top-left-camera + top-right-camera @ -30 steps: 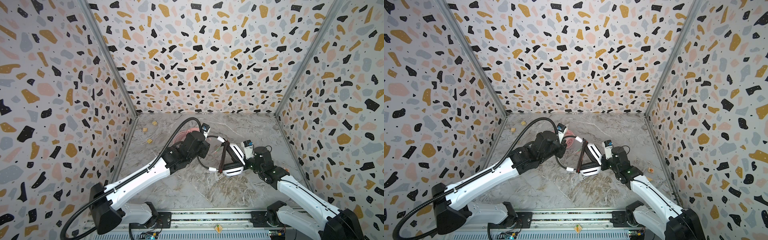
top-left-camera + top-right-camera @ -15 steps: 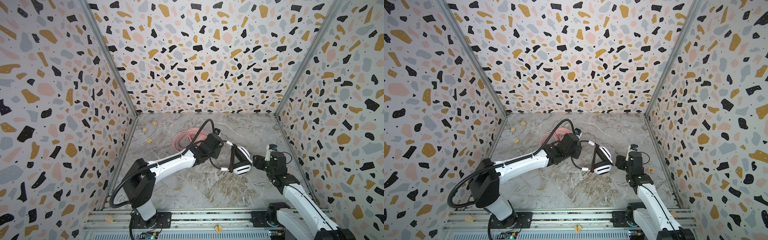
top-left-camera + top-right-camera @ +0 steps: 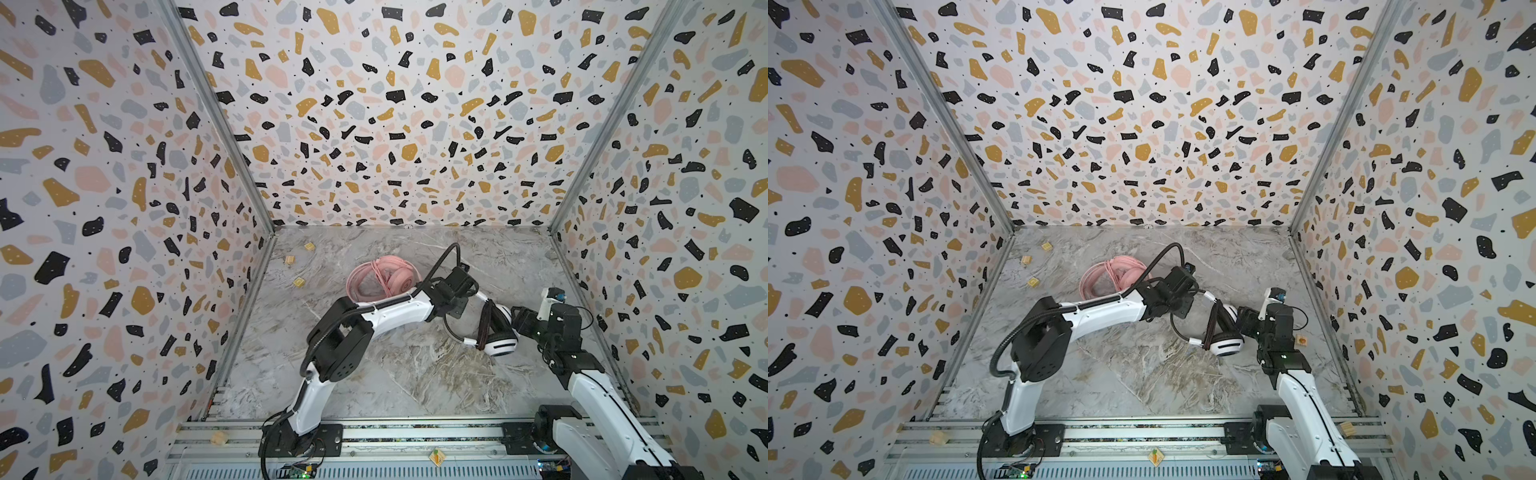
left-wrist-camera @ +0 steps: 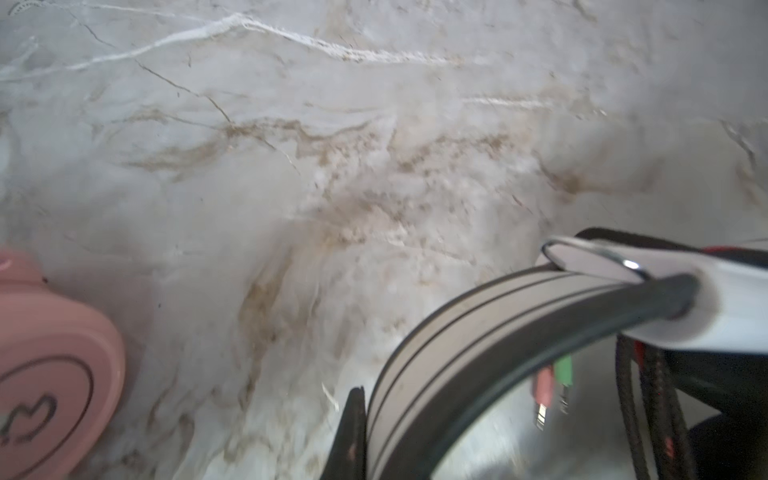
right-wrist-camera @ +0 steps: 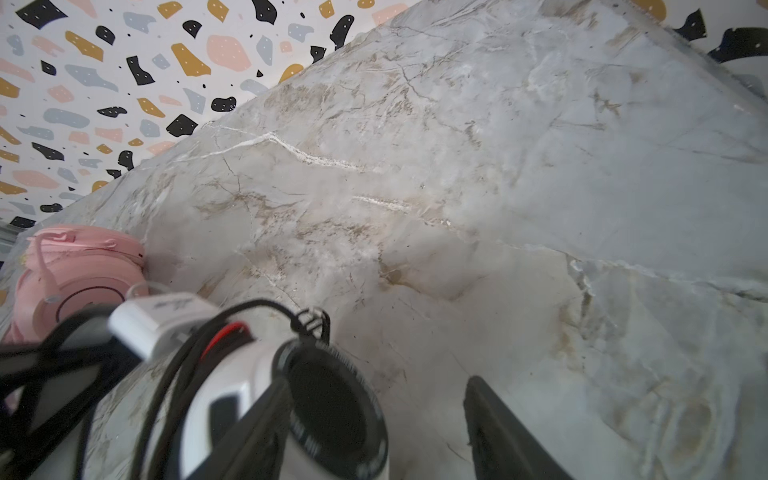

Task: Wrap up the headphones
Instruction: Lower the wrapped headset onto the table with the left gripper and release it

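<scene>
The white-and-black headphones lie right of the middle, with their black cable bundled round the ear cups. My left gripper is shut on the white headband; only one black finger shows beside it. The pink and green plugs hang under the band. My right gripper is open at the ear cup, which sits against one finger with a wide gap to the other. The pink headphones lie behind, with their cable wound round them.
Small wooden blocks lie at the back left of the marble floor, and another is by the right wall. Patterned walls close three sides. The arms' rail runs along the front.
The left gripper has carried the white headphones to the right and its elbow has folded down. The right arm drew back rightward with them. The pink headphones are now uncovered.
</scene>
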{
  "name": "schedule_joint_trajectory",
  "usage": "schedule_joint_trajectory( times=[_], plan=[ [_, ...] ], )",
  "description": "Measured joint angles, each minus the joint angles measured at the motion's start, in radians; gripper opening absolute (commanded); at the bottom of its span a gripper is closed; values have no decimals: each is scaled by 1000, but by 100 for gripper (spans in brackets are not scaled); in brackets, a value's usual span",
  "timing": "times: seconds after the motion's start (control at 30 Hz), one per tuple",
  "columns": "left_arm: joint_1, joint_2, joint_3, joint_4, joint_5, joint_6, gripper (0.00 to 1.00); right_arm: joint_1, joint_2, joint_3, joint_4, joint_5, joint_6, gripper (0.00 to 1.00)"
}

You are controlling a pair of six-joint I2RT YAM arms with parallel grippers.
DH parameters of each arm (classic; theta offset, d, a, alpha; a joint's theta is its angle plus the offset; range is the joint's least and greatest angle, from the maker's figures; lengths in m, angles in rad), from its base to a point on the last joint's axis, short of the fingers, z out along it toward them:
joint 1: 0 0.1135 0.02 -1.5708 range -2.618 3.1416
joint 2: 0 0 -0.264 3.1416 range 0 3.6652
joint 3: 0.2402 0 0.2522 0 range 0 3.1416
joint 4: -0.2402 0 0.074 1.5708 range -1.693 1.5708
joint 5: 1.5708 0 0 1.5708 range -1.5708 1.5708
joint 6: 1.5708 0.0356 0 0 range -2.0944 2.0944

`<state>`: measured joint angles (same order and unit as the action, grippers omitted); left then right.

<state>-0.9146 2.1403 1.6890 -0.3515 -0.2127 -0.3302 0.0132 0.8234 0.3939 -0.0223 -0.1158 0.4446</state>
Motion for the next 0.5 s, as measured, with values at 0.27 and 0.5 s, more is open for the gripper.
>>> schedule_joint_trajectory(
  times=[0.27, 0.5],
  plan=[
    [96, 184, 189, -13, -16, -67, 0, 2, -35, -2, -38, -53, -6, 68],
    [100, 269, 328, -32, -50, -83, 27, 2, -41, -2, -39, -72, -6, 68]
  ],
)
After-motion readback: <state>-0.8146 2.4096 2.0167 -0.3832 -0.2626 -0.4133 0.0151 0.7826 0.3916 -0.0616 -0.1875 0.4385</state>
